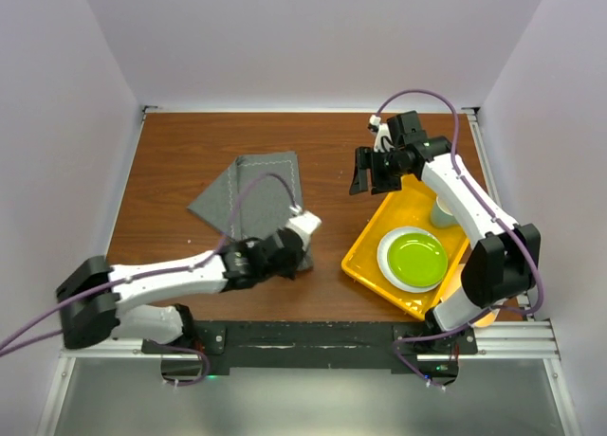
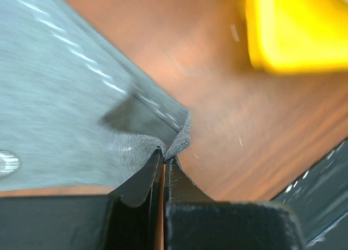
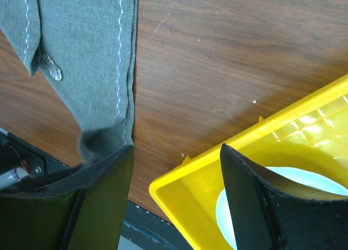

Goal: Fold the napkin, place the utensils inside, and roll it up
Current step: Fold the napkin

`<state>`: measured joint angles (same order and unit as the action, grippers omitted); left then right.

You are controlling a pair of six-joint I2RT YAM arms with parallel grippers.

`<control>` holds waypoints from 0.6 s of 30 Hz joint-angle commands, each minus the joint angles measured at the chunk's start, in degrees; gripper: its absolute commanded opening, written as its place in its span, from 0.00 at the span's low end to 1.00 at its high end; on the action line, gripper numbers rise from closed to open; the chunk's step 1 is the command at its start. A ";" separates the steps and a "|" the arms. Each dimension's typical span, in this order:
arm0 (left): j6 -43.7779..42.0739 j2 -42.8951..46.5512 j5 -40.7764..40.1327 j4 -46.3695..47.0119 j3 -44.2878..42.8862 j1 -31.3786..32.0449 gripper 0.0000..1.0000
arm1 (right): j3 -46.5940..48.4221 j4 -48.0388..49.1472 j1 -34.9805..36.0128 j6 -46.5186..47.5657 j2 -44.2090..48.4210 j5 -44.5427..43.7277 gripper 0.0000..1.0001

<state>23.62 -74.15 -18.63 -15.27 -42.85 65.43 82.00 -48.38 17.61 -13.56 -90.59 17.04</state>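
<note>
Napkin (image 1: 254,194): flat, left of the yellow tray (image 1: 365,261); folded over, not yet rolled.
Utensil (image 3: 52,69): one piece peeks from under the fold.
Left gripper (image 2: 165,156): pinched tight on the napkin corner nearest the tray.
Right gripper (image 3: 175,149): spread wide, empty, just beside the tray's far-left edge.
Remaining: the roll.

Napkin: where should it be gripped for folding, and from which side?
Grip the napkin by its near corner beside the yellow tray: that corner curls up with its edge exposed, while the rest lies flat. Come in low from the near side, where the left arm's jaws pinch it.
</note>
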 commanded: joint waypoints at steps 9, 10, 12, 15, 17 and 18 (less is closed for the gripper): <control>6.00 14.20 8.86 -2.75 0.48 -24.45 0.00 | -0.08 2.50 -0.03 1.17 -1.79 4.49 0.68; 6.79 14.82 9.83 -3.36 0.84 -26.47 0.00 | -0.17 2.50 -0.03 1.17 -1.87 4.58 0.68; 9.51 15.52 12.03 -4.33 1.10 -32.19 0.00 | -0.35 2.59 -0.03 1.26 -1.70 4.76 0.68; 11.27 17.19 14.06 -4.68 1.28 -38.34 0.00 | -0.61 2.85 -0.03 1.17 -1.79 5.28 0.68; 12.24 17.64 14.94 -4.51 0.84 -41.95 0.00 | -0.78 3.11 0.06 1.00 -1.96 5.81 0.68; 12.68 17.64 16.16 -4.68 0.49 -42.92 0.00 | -0.79 3.03 0.06 0.91 -2.05 6.16 0.68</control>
<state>32.42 -58.48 -7.09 -20.18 -41.60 26.76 81.93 -47.07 17.61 -12.99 -92.73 20.71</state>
